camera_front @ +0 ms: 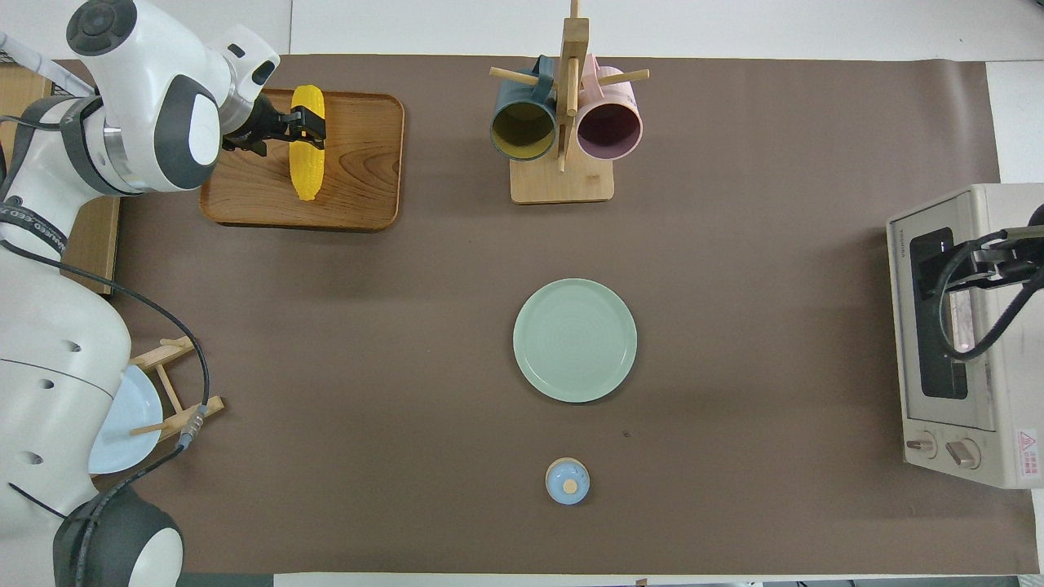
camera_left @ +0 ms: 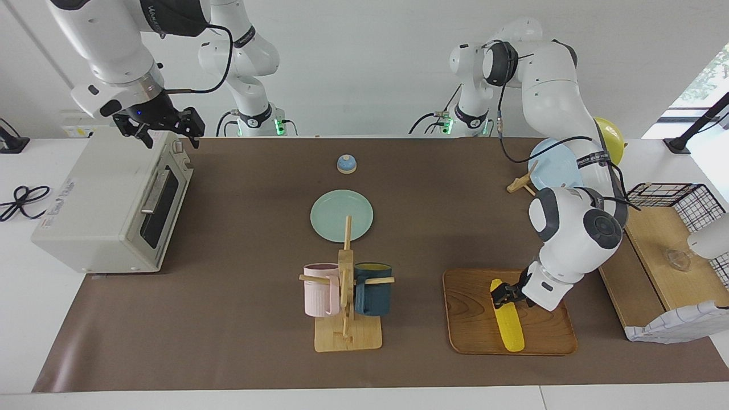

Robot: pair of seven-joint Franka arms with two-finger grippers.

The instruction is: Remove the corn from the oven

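One corn cob (camera_left: 506,319) lies on the wooden tray (camera_left: 472,319) at the left arm's end of the table, outside the oven (camera_left: 108,199), whose dark glass door stands closed. The cob is bright yellow, bumpy, and tapered at both ends. The left gripper (camera_left: 504,292) sits at the cob's middle, fingers spread either side of it (whether they touch the cob, I cannot tell). The right gripper (camera_left: 162,130) hangs over the oven's top edge, fingers apart and empty. Two mugs, one pink (camera_left: 320,289) and one dark blue (camera_left: 373,288), hang on a wooden rack (camera_left: 346,319). One green plate (camera_left: 341,214) and one small blue bell (camera_left: 346,163) lie mid-table.
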